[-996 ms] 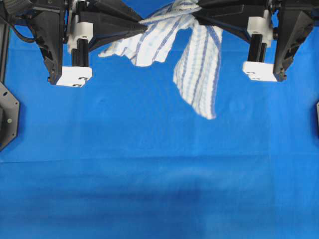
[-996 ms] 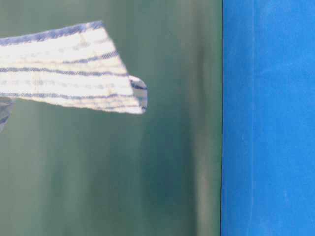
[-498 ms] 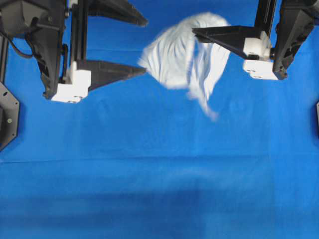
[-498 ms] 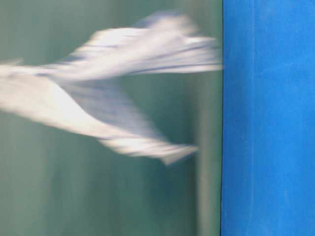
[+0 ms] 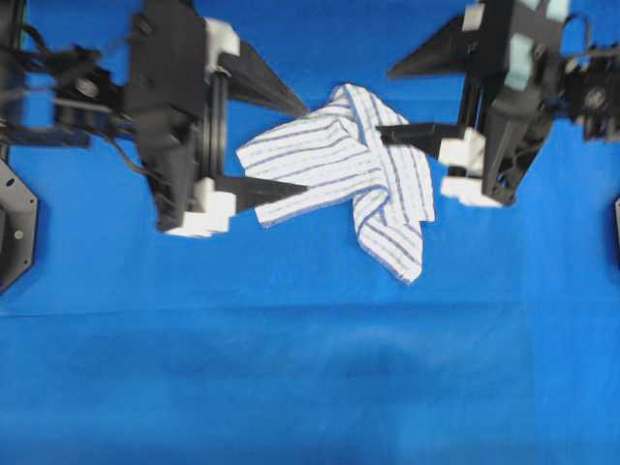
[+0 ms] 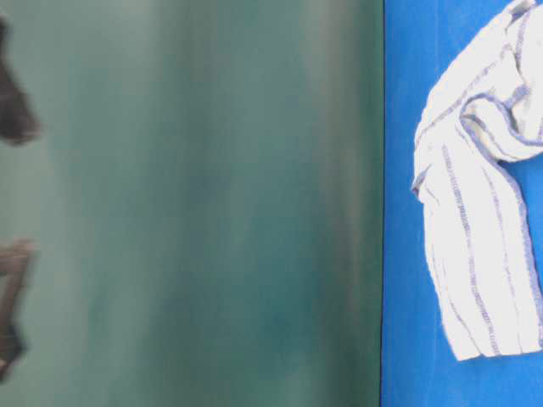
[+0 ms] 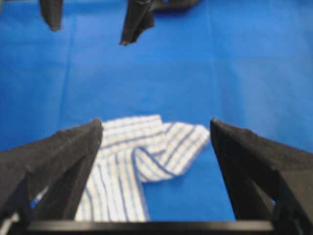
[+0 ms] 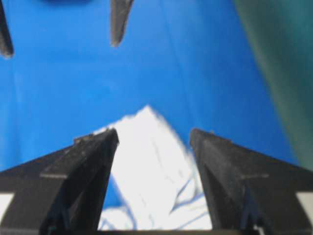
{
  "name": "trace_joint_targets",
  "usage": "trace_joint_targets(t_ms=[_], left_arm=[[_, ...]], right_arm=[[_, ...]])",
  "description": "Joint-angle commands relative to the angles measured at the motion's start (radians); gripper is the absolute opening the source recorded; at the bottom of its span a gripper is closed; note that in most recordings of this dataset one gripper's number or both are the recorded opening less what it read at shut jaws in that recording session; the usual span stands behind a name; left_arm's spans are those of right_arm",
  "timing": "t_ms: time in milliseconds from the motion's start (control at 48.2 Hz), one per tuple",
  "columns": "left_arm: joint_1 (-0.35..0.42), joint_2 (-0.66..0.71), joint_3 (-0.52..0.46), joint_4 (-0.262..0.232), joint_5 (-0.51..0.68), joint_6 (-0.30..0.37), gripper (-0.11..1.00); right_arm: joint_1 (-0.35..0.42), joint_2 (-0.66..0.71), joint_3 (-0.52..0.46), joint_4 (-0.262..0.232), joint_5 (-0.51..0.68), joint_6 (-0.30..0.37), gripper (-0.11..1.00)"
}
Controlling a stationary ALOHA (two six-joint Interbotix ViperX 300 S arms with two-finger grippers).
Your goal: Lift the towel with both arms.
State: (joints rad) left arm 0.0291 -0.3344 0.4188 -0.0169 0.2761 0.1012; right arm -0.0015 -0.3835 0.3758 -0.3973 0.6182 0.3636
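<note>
Left gripper (image 5: 281,139): jaws apart, empty.
Right gripper (image 5: 407,99): same.
Towel (image 5: 334,165): crumpled between both.
Risk: regrasping one layer, it slips.

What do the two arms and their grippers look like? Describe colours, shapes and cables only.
Both arms are black. The left gripper and right gripper each carry two long, pointed, wedge-shaped black fingers with a rough matte surface. White blocks sit at the finger bases. Black cables loop beside the left arm.
</note>
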Motion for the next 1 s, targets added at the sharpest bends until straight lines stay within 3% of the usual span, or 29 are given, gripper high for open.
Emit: trace_joint_targets(t_ms=[0, 187, 457, 685, 976], left_arm=[[-0.002, 0.017, 0.034, -0.002, -0.087, 0.002, 0.9], [0.014, 0.103, 0.103, -0.002, -0.199, 0.002, 0.9], [0.044, 0.29, 0.152, -0.002, -0.284, 0.003, 0.9], [0.046, 0.431, 0.163, -0.005, -0.321, -0.005, 0.9], [0.048, 0.531, 0.199, -0.008, -0.433, -0.018, 0.9]], right_arm=[[0.002, -0.015, 0.057, 0.0, -0.06, 0.023, 0.64], [0.003, -0.002, 0.204, 0.0, -0.17, 0.126, 0.64], [0.003, 0.114, 0.337, 0.0, -0.285, 0.215, 0.64], [0.008, 0.253, 0.385, 0.0, -0.374, 0.281, 0.64], [0.018, 0.42, 0.397, 0.018, -0.457, 0.287, 0.64]])
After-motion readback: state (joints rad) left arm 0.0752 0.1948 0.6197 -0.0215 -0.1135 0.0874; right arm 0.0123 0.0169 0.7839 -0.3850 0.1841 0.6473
